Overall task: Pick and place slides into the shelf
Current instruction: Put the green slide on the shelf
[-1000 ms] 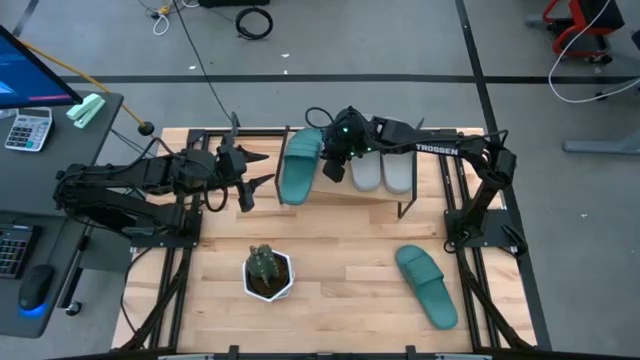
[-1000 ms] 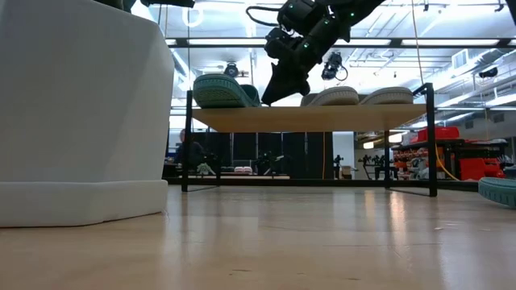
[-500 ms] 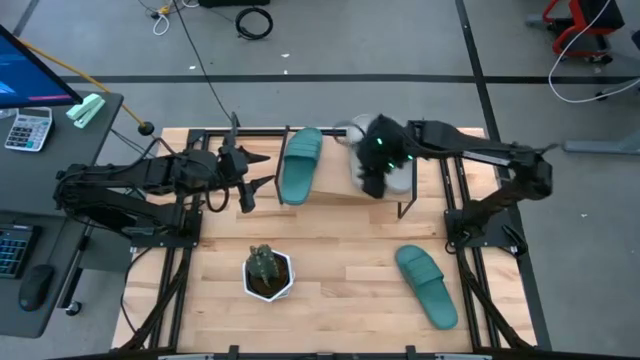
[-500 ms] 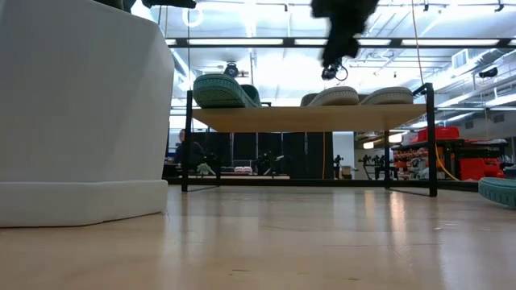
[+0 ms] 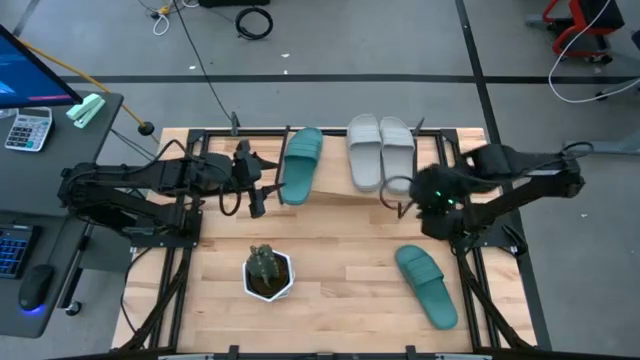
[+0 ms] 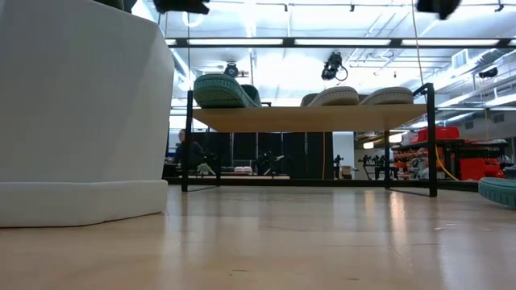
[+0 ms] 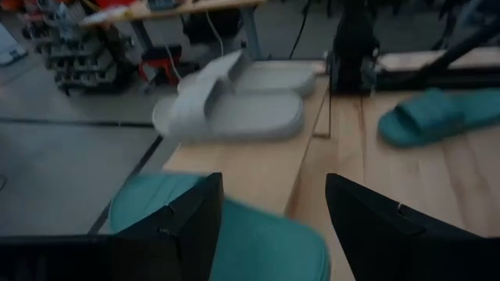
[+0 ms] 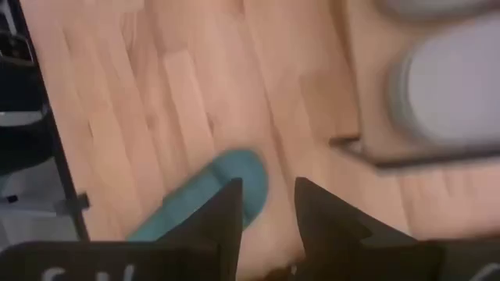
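The shelf (image 5: 335, 186) stands at the table's far side. On it lie one teal slide (image 5: 300, 163) at its left end and two grey slides (image 5: 381, 150) side by side at its right end, soles on the plank. A second teal slide (image 5: 427, 285) lies flat on the table at the near right. My left gripper (image 7: 269, 234) is open just left of the shelf's teal slide (image 7: 234, 246), whose near end shows low between its fingers; I cannot tell whether they touch. My right gripper (image 8: 269, 211) hangs open and empty above the table by the shelf's right end, pointing down.
A potted plant in a white pot (image 5: 268, 272) stands near the table's front, left of centre. Bare wood lies between the pot and the loose teal slide. The shelf's black legs (image 5: 408, 208) stand close to my right gripper.
My right gripper has swung up from the middle of the shelf, passed over the grey slides toward the table's right edge, and tipped to point down beside the shelf's right end. My left gripper has edged toward the teal slide on the shelf. No slide has moved.
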